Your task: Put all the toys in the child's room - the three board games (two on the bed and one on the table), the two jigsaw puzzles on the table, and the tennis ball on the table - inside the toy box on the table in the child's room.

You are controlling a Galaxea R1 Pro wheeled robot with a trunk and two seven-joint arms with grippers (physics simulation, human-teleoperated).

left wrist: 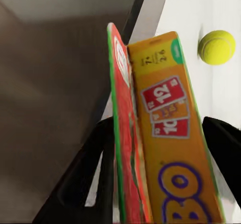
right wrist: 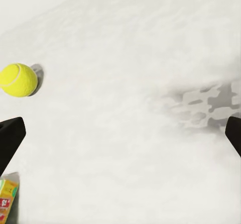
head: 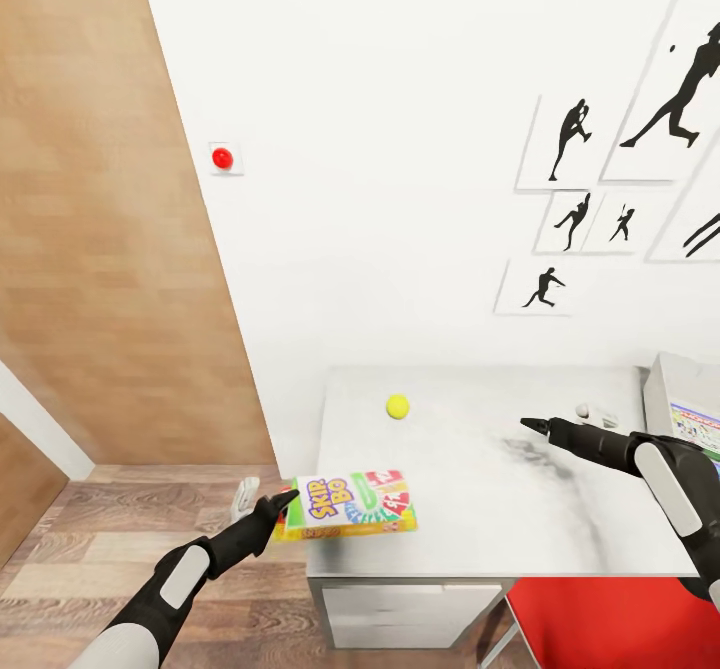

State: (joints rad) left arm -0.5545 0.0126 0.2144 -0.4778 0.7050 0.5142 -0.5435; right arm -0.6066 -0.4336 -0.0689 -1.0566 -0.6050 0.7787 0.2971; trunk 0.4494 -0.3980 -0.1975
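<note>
place: likely child's room | cues: sports-silhouette pictures (head: 600, 189), tennis ball (head: 398, 406), desk (head: 480, 539)

board game (head: 350, 505): "SKIP-BO" on cover | cards "12", "10"

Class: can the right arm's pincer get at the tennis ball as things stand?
Probably yes. The right pincer hovers open over the table, and bare tabletop lies between it and the tennis ball.

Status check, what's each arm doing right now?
Left end effector shut on board game. Right end effector open, empty. Tennis ball loose on table.
</note>
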